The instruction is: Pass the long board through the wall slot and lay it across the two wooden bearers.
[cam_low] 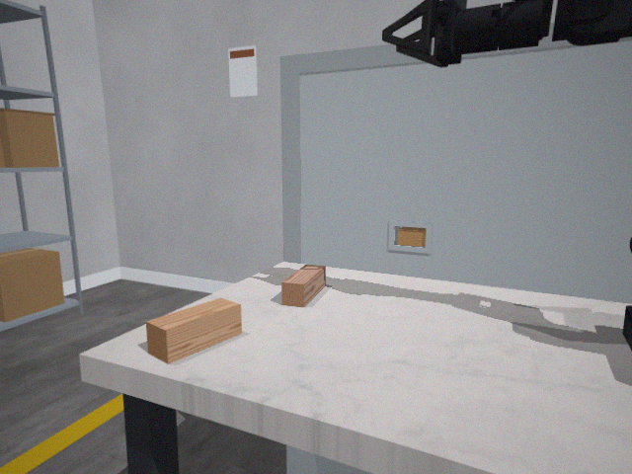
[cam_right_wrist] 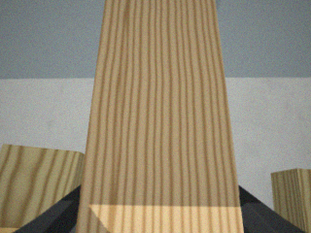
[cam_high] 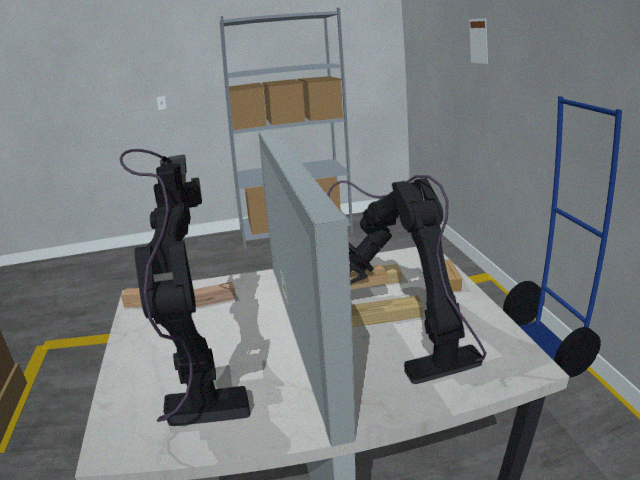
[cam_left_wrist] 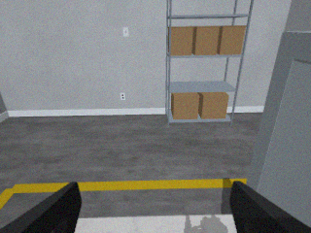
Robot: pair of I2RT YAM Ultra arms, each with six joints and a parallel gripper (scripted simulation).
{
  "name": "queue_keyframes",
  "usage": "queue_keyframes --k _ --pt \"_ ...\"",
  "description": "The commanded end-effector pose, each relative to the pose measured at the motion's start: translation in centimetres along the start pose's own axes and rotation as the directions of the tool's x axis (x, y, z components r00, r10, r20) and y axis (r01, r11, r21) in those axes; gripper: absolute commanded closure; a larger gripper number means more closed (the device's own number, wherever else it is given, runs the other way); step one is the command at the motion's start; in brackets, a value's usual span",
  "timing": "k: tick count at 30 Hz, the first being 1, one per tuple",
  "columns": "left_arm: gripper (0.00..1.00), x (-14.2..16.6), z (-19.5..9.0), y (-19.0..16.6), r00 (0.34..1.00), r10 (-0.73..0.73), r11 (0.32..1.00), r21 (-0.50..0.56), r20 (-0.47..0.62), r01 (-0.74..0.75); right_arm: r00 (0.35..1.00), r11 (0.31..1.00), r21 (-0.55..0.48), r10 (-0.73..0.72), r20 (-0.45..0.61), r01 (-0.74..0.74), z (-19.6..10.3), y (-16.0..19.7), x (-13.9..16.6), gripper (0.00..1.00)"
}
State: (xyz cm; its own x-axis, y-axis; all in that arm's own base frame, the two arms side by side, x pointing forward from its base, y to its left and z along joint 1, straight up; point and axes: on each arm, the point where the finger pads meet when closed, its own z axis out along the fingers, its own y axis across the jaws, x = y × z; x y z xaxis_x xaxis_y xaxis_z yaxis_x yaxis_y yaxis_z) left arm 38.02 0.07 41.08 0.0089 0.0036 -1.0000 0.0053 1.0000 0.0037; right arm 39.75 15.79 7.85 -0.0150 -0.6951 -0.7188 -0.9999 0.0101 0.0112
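The long board (cam_high: pixel 378 276) (cam_right_wrist: pixel 160 121) is held level above the table, pointing toward the grey panel wall (cam_high: pixel 330 310) (cam_low: pixel 510 178). Its end face (cam_low: pixel 411 237) shows at the slot (cam_low: pixel 391 246); whether it is inside or just behind the slot is unclear. My right gripper (cam_high: pixel 361 277) (cam_right_wrist: pixel 158 189) is shut on the board. The near bearer (cam_high: pixel 390 310) (cam_right_wrist: pixel 36 180) and far bearer (cam_high: pixel 394 273) (cam_right_wrist: pixel 297 196) lie on the table, one either side of the board in the right wrist view. My left gripper (cam_low: pixel 390 35) (cam_left_wrist: pixel 155 190) is open and empty, high on the wall's other side.
On the left arm's side, two offcuts lie on the table: a lighter one (cam_high: pixel 131 297) (cam_low: pixel 194 331) by the edge and a redder one (cam_high: pixel 214 295) (cam_low: pixel 301 289) nearer the wall. Another wood block (cam_high: pixel 452 276) lies beyond the right arm, by the table's far edge.
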Motion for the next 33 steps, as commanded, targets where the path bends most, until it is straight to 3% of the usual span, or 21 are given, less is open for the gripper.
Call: queue_keyframes --k 1,11,14,21,23,28,33 --pt "0.22 -3.2 -0.1 0.1 0.995 -0.007 1.0 -0.009 0.098 0.008 0.997 0.996 0.064 -0.066 0.042 0.064 -3.6 -1.2 -2.4 1.0" --pt "0.22 -3.2 -0.1 0.1 0.995 -0.007 1.0 -0.009 0.098 0.008 0.996 0.995 0.062 -0.078 0.038 0.076 -4.4 -1.2 -1.8 1.0" --pt "0.22 -3.2 -0.1 0.1 0.995 -0.007 1.0 -0.009 0.098 0.008 0.998 0.998 0.035 -0.048 0.037 0.047 -3.6 -1.2 -0.3 1.0" --pt "0.22 -3.2 -0.1 0.1 0.995 -0.007 1.0 -0.009 0.098 0.008 0.997 0.995 0.071 -0.068 0.034 0.065 -5.2 -1.6 -0.8 1.0" --pt "0.22 -3.2 -0.1 0.1 0.995 -0.007 1.0 -0.009 0.098 0.008 0.999 0.999 0.031 -0.037 0.033 0.036 -4.3 -1.2 0.9 1.0" --pt "0.22 -3.2 -0.1 0.1 0.995 -0.007 1.0 -0.009 0.098 0.008 0.997 0.994 0.074 -0.08 0.024 0.078 -6.5 -1.5 0.0 1.0" --pt "0.22 -3.2 -0.1 0.1 0.995 -0.007 1.0 -0.009 0.098 0.008 0.998 0.998 0.049 -0.051 0.022 0.05 -6.2 -1.2 1.6 1.0"
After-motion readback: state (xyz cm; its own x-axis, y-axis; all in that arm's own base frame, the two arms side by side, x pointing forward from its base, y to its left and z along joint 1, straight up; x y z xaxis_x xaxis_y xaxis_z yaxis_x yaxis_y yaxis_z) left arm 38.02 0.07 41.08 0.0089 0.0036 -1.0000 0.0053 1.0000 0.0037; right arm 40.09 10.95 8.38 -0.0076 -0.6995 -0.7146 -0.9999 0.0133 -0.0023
